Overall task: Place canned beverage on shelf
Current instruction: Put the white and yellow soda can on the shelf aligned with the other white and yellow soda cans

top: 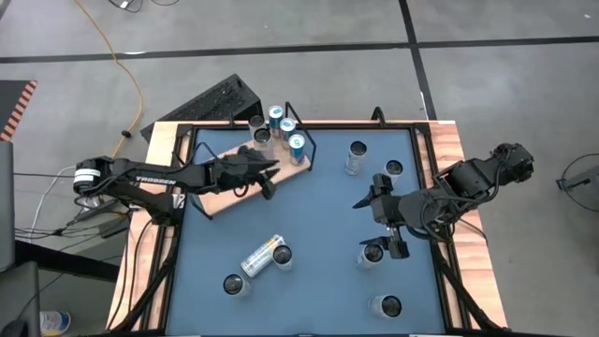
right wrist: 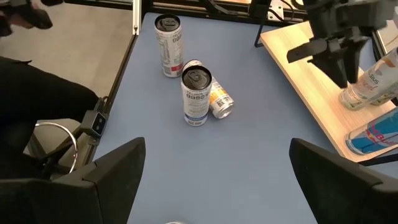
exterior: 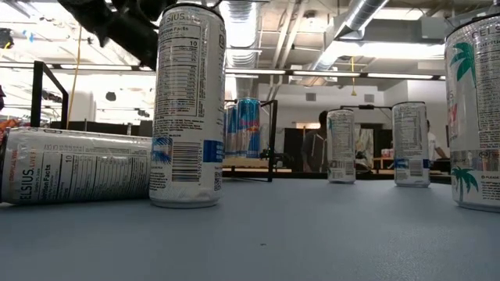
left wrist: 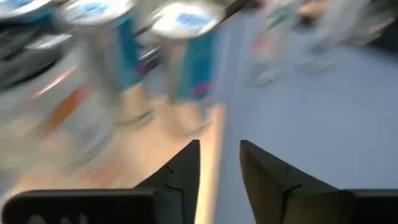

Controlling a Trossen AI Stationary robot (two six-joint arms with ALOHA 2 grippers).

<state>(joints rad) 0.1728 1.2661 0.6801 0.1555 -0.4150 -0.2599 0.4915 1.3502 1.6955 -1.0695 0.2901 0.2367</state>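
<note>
Left claw [top: 271,180] sits over the shelf's [top: 234,183] front edge, fingers [left wrist: 186,168] close together with a narrow gap, nothing between them — empty as far as the wrist view shows. The shelf lies at the table's [top: 318,206] far left corner, with five cans on it: four clustered [top: 277,131] at its far end inside the wire frame, one [top: 243,161] just beside the claw. Right claw [top: 386,225] hangs wide open, empty, over the table's right side near loose upright cans [top: 372,255]. More cans stay off the shelf: a tipped one [top: 260,255] beside an upright one [top: 282,256] near the front edge.

Risk: the left fingers are right by the shelved cans; a sideways swing could knock one over. The tipped can may roll when grabbed.
</note>
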